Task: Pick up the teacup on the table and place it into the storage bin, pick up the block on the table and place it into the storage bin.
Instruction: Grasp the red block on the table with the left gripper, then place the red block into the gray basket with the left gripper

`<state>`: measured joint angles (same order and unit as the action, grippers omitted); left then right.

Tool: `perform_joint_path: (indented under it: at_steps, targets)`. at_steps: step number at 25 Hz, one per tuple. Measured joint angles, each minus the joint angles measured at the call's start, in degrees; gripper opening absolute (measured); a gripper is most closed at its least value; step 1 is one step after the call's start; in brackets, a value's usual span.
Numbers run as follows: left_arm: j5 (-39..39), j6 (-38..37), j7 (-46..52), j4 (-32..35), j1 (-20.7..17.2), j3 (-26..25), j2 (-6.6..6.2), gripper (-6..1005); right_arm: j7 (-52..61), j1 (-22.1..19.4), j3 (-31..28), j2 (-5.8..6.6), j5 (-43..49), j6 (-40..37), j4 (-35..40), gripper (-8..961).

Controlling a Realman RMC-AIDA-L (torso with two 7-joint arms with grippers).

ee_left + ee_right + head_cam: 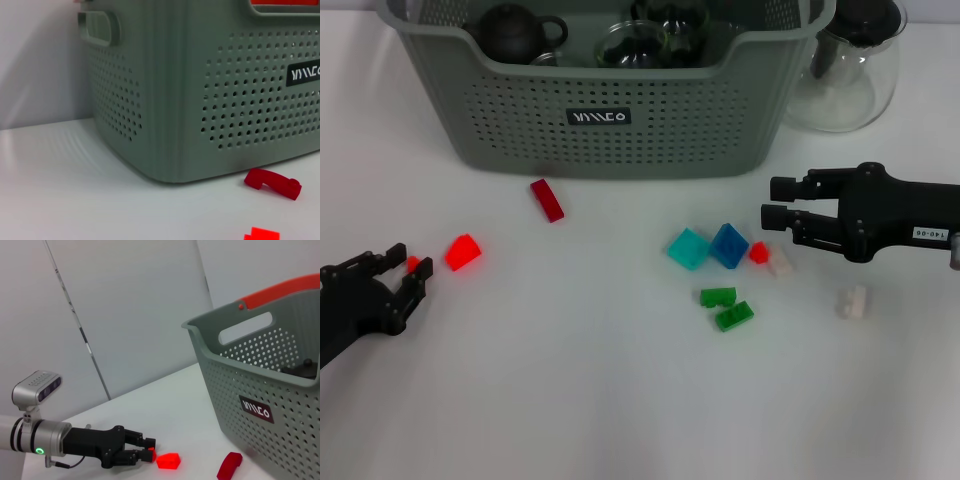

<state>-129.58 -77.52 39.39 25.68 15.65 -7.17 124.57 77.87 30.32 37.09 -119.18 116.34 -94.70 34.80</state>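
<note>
Broadly, the scene is arranged for loading: the storage bin is stood at the far edge of the white desk, within reach of both arms, and a dark teapot and glassware are already seen inside it, though its far part is cut off. A glass pitcher is set just beside the bin, outside it. No teacup is seen on the desk, so that half of the task is judged done. The right gripper is held low over the desk with its fingers narrowly parted and holding nothing, pointed toward a loose cluster of blocks: a cyan block, a blue block, two green bricks, a small red piece and pale pieces that are hard to make out. The left gripper is lowered near the desk's left edge, its fingers closing about a tiny red block, partly hidden by them; an orange-red wedge block lies just beside it, and a dark red bar near the bin's front.
</note>
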Motion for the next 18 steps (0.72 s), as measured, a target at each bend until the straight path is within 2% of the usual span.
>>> perform_joint_path:
  at_steps: [8,12,14,18]
  targets:
    - [-0.3,-0.35,1.83,0.48,0.0,0.28,-0.05,221,0.0,0.11,0.0,0.08,-0.05,0.07,0.0,424]
    - [-0.1,-5.33,7.4,2.98,-0.2,0.12,-0.43,202,0.0,0.11,0.0,0.06,-0.07,0.13,0.0,425]
    - [-0.19,-9.79,12.7,5.25,-0.05,0.39,-1.06,192,0.0,0.08,0.0,0.04,-0.07,0.13,0.0,425]
    - [-0.44,-23.42,26.59,9.93,1.9,2.51,-4.08,185,0.0,0.06,0.0,0.07,-0.13,0.14,0.0,425]
